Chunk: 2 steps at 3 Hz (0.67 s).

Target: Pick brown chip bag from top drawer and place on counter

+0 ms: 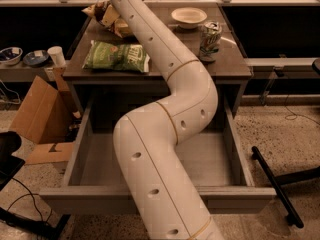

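Gripper hidden behind far end of white arm (pixel 167 129), open or clamped cannot be told, brown chip bag (pixel 102 13) just left of that end, at far left of counter (pixel 227 64), top drawer (pixel 100 201) pulled open nearer.

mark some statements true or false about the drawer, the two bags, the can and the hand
1. The drawer is pulled open. True.
2. The brown bag lies in the drawer. False: it is over the back left of the counter, right beside the arm; whether it rests there cannot be told.
3. The green bag lies on the counter's front left. True.
4. The can stands left of the green bag. False: it stands on the right side, just in front of the bowl.
5. The hand is gripping the can. False: the hand is out of sight past the arm's upper end at the back of the counter, and nothing touches the can.
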{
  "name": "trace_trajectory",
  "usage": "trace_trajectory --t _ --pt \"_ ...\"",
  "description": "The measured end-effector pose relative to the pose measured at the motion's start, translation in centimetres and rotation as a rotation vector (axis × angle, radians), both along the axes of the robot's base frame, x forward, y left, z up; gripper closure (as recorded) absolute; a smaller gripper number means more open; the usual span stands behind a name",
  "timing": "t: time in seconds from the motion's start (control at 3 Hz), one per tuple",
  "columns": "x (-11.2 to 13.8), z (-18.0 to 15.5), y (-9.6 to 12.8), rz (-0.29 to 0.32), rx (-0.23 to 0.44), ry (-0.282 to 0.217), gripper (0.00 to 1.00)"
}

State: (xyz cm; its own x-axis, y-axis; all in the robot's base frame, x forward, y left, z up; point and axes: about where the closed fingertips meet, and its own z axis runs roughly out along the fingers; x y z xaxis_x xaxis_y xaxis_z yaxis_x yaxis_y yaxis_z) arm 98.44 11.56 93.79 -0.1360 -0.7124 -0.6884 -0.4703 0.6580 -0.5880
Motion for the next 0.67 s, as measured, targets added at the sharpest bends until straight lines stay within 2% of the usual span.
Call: trace_trajectory --t 0.33,0.67 --pt "-0.8 2.0 -1.5 0.01 -0.036 -0.008 0.0" --pt "-3.1 6.2 -3.7 0.028 -0.093 -0.013 0.0"
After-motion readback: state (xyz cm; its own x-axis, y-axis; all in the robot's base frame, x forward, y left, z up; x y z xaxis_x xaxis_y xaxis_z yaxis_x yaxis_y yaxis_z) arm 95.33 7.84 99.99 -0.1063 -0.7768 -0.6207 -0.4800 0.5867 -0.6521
